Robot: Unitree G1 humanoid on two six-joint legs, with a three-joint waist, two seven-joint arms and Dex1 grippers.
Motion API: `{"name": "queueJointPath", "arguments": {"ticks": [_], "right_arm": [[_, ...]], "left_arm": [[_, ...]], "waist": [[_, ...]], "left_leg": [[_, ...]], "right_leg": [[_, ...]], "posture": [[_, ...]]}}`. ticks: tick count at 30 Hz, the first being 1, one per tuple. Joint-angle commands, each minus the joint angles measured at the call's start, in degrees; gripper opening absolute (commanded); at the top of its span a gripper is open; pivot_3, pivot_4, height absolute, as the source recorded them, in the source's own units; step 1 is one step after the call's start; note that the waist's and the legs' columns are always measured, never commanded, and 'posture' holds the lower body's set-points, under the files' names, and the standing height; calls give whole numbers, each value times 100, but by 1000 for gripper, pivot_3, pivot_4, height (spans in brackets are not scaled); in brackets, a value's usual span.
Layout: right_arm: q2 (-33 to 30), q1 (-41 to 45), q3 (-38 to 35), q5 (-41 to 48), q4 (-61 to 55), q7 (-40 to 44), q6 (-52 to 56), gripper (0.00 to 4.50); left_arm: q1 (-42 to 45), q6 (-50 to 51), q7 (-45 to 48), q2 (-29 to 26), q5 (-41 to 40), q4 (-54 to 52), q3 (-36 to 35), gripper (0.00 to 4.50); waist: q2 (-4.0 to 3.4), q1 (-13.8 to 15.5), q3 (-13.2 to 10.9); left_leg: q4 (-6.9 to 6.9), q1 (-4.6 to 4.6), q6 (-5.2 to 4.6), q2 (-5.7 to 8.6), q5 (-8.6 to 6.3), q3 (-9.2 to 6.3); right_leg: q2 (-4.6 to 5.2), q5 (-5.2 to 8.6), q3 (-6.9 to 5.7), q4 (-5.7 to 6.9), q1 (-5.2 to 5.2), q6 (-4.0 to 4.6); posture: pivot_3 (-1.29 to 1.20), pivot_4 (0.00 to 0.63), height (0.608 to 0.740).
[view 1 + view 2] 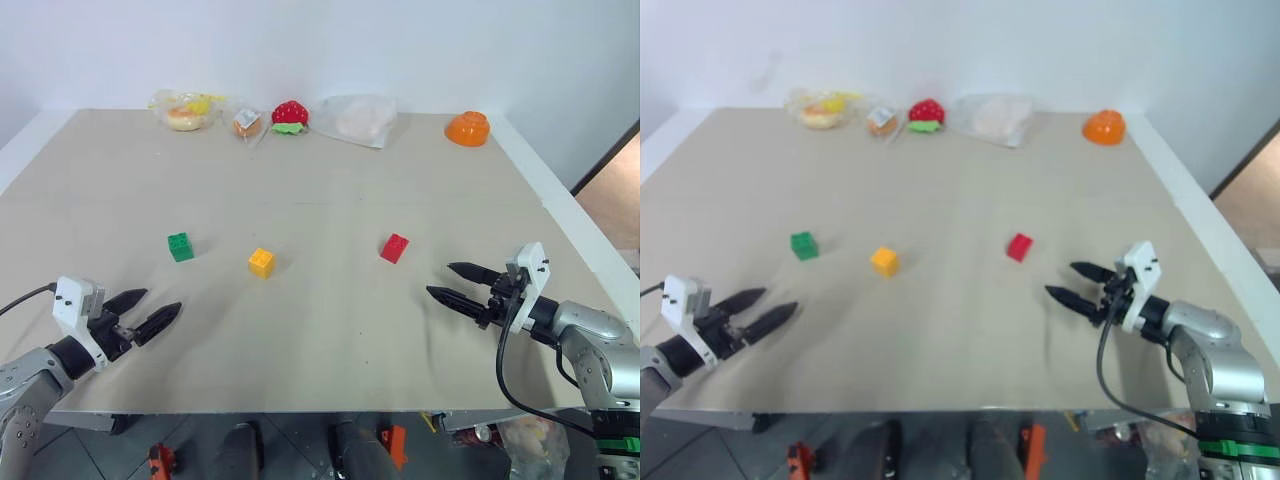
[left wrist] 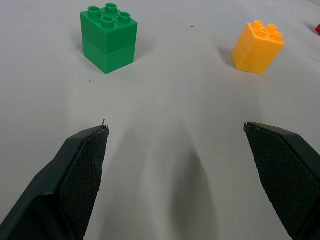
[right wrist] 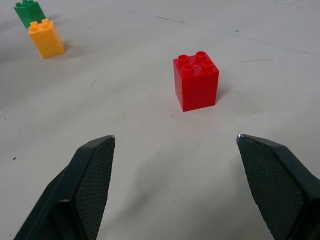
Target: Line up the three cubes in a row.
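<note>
On the beige table (image 1: 330, 330), the green cube (image 1: 180, 246), the yellow-orange cube (image 1: 261, 262) and the red cube (image 1: 394, 248) are sitting upright and well apart, running left to right across the middle. The left gripper (image 1: 148, 313) is hovering near the front left edge with its fingers spread, gripping nothing, nearest the green cube. The right gripper (image 1: 458, 284) is hovering at the near right, likewise spread and empty, pointing toward the red cube.
</note>
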State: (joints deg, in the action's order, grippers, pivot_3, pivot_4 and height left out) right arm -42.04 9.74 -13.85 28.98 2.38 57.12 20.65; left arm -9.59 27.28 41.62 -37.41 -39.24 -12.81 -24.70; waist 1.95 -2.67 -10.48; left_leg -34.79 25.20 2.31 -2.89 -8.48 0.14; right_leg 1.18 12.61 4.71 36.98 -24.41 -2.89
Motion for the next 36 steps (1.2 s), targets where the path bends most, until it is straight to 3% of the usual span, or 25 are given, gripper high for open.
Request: {"name": "queueJointPath", "arguments": {"ticks": [1,15,25,29,33,34,36], "right_arm": [[-8,101,-81,-111,5,-113,-187,4035],[269,1955,1121,-1389,2276,262,-1370,4035],[791,3121,1384,-1700,3737,547,-1935,4035],[898,3280,1381,-1738,4009,679,-2039,2927],[953,3359,1358,-1704,4103,889,-2066,1482],[960,3373,1347,-1700,4113,911,-2063,1264],[964,3379,1334,-1693,4109,949,-2052,1253]], "left_arm": [[277,-148,39,-24,95,-39,73,4470],[2250,28,1653,-402,33,-808,1823,4470],[2527,-94,1844,-288,253,-638,2235,4470],[2449,-120,1782,-231,314,-656,2194,4500],[2391,-151,1718,-186,359,-644,2134,4500],[2370,-163,1705,-185,375,-634,2119,4500],[2331,-174,1692,-184,378,-632,2090,4500]], "waist": [[0,0,0],[0,-13,-1],[-1,-10,-1],[-1,-10,-1],[-1,-10,-1],[-1,-11,-1],[-1,-10,-1]], "left_leg": [[0,0,0,0,0,0],[16,-3,-6,0,6,-5],[21,-1,-6,-2,6,-16],[19,-2,-6,-2,6,-16],[18,-5,-6,-2,6,-17],[18,-6,-6,-2,6,-17],[17,-6,-6,-2,6,-17]], "right_leg": [[0,0,0,0,0,0],[-13,8,-7,3,9,-11],[-26,15,1,8,13,-21],[-26,14,1,10,15,-22],[-27,14,1,14,16,-22],[-27,14,1,16,16,-22],[-27,14,1,18,16,-22]], "posture": [[0,150,740],[0,150,740],[0,150,740],[0,150,740],[0,150,740],[0,150,740],[0,150,740]]}}
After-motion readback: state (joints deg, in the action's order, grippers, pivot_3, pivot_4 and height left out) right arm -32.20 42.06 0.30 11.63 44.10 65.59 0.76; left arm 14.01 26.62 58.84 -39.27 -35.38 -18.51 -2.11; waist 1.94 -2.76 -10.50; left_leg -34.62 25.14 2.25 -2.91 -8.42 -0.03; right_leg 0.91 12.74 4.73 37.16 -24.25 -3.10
